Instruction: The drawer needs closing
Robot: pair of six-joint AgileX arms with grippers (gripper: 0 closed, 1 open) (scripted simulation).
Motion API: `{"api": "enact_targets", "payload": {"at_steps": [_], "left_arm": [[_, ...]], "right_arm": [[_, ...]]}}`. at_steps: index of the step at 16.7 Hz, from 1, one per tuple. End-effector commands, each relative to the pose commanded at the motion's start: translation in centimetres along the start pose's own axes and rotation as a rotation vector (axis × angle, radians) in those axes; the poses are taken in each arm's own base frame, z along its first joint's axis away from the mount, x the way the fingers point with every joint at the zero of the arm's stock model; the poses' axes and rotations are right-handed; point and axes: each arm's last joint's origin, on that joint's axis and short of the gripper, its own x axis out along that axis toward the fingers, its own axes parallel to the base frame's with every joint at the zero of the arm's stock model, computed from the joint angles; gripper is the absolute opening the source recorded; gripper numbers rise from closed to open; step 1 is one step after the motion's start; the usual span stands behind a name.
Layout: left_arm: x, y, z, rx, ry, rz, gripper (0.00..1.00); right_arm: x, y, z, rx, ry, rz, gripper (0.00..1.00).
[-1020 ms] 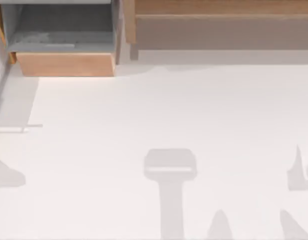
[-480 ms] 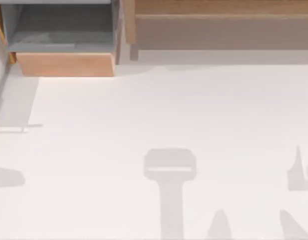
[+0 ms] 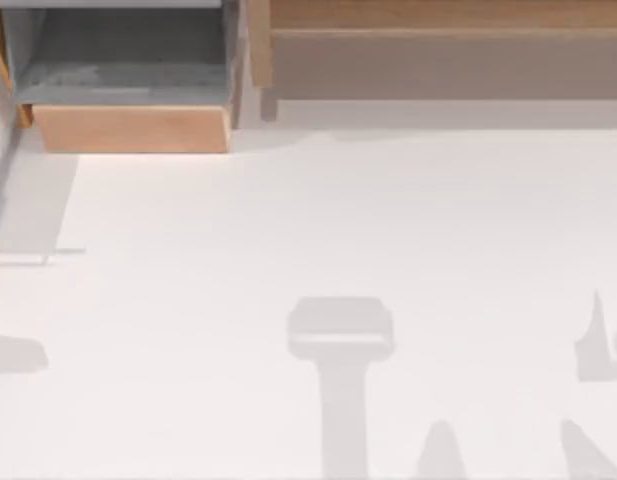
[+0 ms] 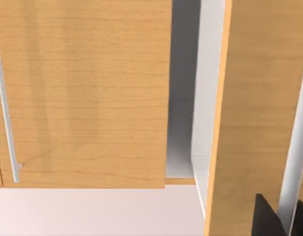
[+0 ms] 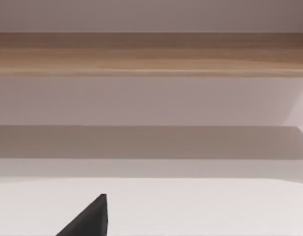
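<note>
The drawer (image 3: 131,128) sits pulled out at the bench's (image 3: 338,230) far left corner, its light-wood front edge facing a wide open stretch of white surface, its grey floor showing and its back cut off at the top of the frame. Beside it to the right runs a long wooden shelf unit (image 3: 438,50), also cut off. A dark finger tip (image 4: 266,219) shows near wood panels by the left wrist and another (image 5: 90,219) by the right, but I cannot tell how either pair of jaws stands.
</note>
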Motion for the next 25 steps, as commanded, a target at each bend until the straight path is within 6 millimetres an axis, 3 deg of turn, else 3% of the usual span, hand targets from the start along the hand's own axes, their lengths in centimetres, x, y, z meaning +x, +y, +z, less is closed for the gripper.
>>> {"api": "enact_targets", "payload": {"at_steps": [2, 10, 16, 25], "left_arm": [[0.5, -0.2, 0.1, -0.007, 0.0, -0.009, 0.0], [6.0, 0.3, -0.1, 0.006, 0.0, 0.008, 0.0], [6.5, -0.1, -0.2, -0.005, 0.005, -0.007, 0.0], [12.4, 0.0, -0.1, -0.006, 0.004, -0.008, 0.0]], "right_arm": [[0.0, 0.0, 0.0, 0.0, 0.0, 0.0, 1.0], [0.0, 0.0, 0.0, 0.0, 0.0, 0.0, 1.0], [0.0, 0.0, 0.0, 0.0, 0.0, 0.0, 1.0], [0.0, 0.0, 0.0, 0.0, 0.0, 0.0, 1.0]]}}
